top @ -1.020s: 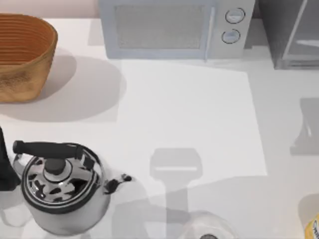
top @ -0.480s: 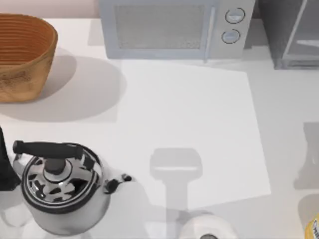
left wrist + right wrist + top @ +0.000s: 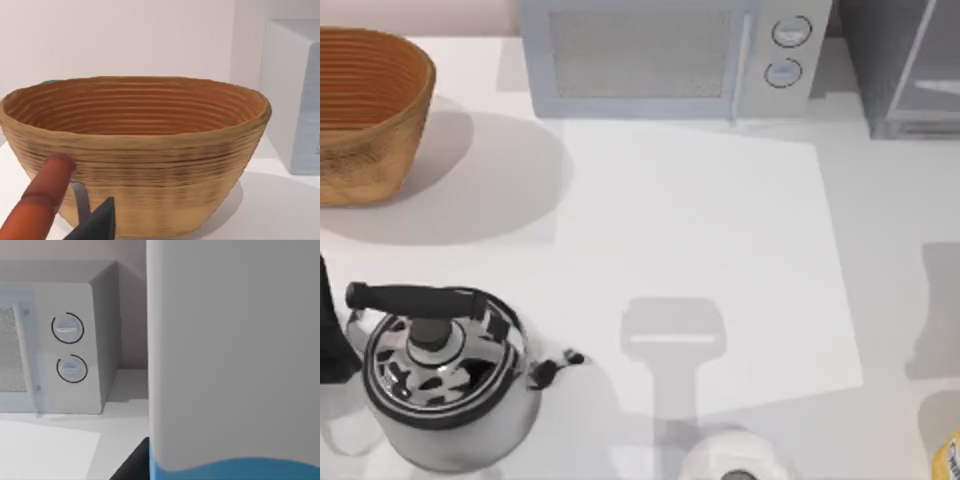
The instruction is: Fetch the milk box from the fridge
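The fridge [image 3: 910, 65] stands at the top view's upper right beside the microwave [image 3: 670, 55], and a white carton face with a blue band, probably the milk box [image 3: 235, 355], looms in the right wrist view, though neither gripper's grip can be told.

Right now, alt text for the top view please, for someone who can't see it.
Looking down on a white table: a light grey microwave with two round dials stands at the far edge, with a dark grey fridge with a pale door panel at its right. A woven brown basket sits far left, a shiny steel kettle with a black handle near left, and a yellow-labelled container at the near right edge.
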You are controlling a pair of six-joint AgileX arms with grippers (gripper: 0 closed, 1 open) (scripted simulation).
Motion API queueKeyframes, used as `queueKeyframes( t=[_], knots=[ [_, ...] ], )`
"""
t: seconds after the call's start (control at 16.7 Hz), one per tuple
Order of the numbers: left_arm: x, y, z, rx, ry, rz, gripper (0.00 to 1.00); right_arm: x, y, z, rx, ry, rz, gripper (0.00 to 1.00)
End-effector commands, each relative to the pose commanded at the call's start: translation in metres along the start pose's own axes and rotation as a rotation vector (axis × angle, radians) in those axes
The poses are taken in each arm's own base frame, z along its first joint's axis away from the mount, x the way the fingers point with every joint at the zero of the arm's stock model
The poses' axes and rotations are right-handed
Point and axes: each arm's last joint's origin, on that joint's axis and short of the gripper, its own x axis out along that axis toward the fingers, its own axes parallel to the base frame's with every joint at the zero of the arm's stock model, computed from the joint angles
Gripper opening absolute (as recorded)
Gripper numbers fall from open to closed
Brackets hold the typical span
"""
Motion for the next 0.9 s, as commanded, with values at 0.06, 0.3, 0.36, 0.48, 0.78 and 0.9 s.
queueKeyframes(
  t=[0.06,0.3,0.36,0.48,0.78,0.9],
  knots=[
    [0.0,0.0,0.0,0.0,0.0,0.0,1.0,0.003,0.0,0.002,0.0,-0.003,0.023,0.0],
    [0.0,0.0,0.0,0.0,0.0,0.0,1.0,0.02,-0.001,0.006,-0.003,-0.009,0.156,0.0],
    [0.0,0.0,0.0,0.0,0.0,0.0,1.0,0.025,-0.001,0.006,-0.003,-0.01,0.197,0.0],
    [0.0,0.0,0.0,0.0,0.0,0.0,1.0,0.037,-0.002,0.005,-0.003,-0.009,0.284,0.0],
    [0.0,0.0,0.0,0.0,0.0,0.0,1.0,0.064,-0.008,-0.01,0.0,-0.001,0.499,0.0],
    [0.0,0.0,0.0,0.0,0.0,0.0,1.0,0.071,-0.01,-0.018,0.001,0.0,0.575,0.0]
  ],
)
